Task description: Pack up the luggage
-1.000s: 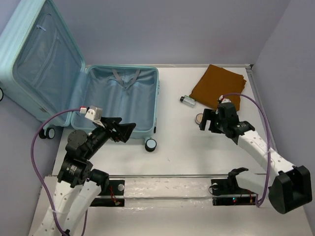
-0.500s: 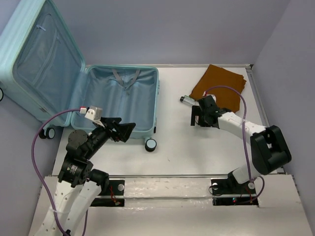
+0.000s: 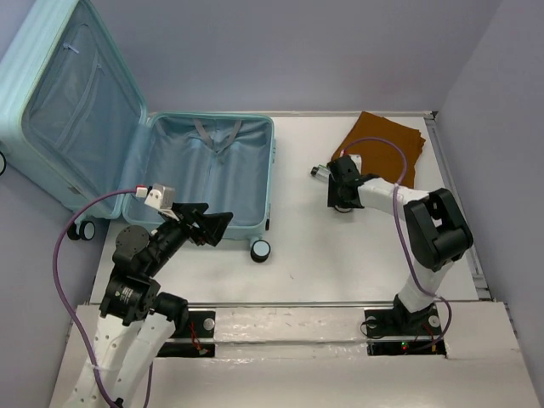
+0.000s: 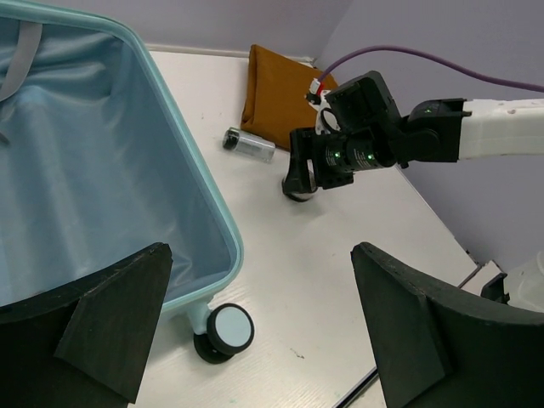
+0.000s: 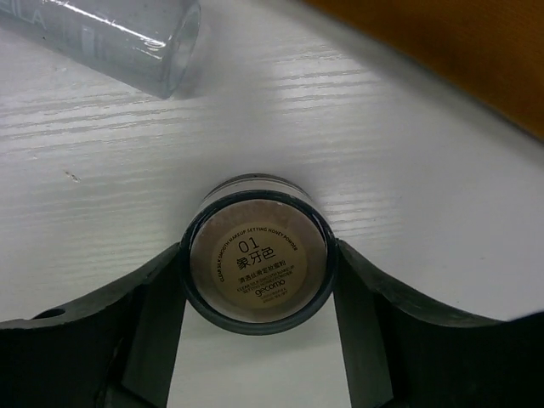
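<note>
The luggage [image 3: 208, 174] is lying open at the left of the worktop [image 3: 323, 263]. Its lid [image 3: 72, 102] is leaning up against the left wall, and the lined base is facing upward, apparently so that items can be dropped in from above. No loose item is showing inside it.

A folded brown cloth [image 3: 378, 140] is lying at the far right, well apart from the luggage and evidently awaiting packing.

The left tool [image 3: 206, 223] is hovering over the near right corner of the luggage with its jaws wide and nothing between them; it appears to be standing by.

The right tool [image 3: 341, 197] is reaching down beside the cloth.

A clear cylindrical bottle [image 4: 249, 144] is lying on its side just beside the cloth.

A small round powder jar [image 5: 258, 265] is sitting upright on the worktop near the bottle. The right tool's fingers [image 5: 153, 323] are pressing against both of its sides, presumably to lift it across to the luggage.

The worktop is white, with a faint wood grain. Plain lavender walls [image 3: 340, 51] are enclosing it at the back and on both sides.
</note>
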You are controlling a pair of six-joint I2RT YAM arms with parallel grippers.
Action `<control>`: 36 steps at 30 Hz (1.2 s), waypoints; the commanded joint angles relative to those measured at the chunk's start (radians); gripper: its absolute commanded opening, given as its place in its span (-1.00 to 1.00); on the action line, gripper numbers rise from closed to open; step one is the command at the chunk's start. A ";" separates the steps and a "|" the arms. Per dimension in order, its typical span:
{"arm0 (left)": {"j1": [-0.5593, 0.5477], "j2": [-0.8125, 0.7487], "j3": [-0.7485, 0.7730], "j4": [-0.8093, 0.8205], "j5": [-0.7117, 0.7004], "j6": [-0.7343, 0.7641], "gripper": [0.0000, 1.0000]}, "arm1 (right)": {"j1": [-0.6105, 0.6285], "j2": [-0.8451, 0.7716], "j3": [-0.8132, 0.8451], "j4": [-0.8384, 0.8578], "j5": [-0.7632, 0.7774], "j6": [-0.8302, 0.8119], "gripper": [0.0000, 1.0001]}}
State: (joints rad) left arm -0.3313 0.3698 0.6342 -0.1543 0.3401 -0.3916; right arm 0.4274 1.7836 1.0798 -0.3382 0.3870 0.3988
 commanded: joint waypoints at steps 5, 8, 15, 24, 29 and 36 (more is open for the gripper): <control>0.012 -0.012 -0.002 0.052 0.030 0.007 0.98 | 0.177 -0.202 0.063 0.021 0.015 -0.040 -0.36; 0.017 -0.008 -0.002 0.053 0.030 0.008 0.98 | 0.298 -0.191 0.213 0.019 -0.040 -0.060 -0.36; 0.043 -0.019 0.005 0.035 -0.016 0.008 0.98 | 0.478 0.124 0.731 -0.034 -0.192 -0.123 0.82; 0.044 -0.025 0.001 0.039 -0.012 0.007 0.98 | 0.381 -0.118 0.319 0.105 -0.099 -0.026 0.29; 0.048 -0.014 0.001 0.042 -0.007 0.007 0.98 | 0.231 -0.245 0.109 0.168 -0.125 -0.037 -0.09; 0.071 -0.009 0.001 0.047 0.007 0.007 0.98 | 0.024 -0.058 0.265 -0.020 -0.316 -0.287 0.37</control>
State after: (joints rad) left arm -0.2771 0.3546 0.6342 -0.1551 0.3225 -0.3912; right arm 0.4881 1.6012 1.2068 -0.2882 0.1787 0.2634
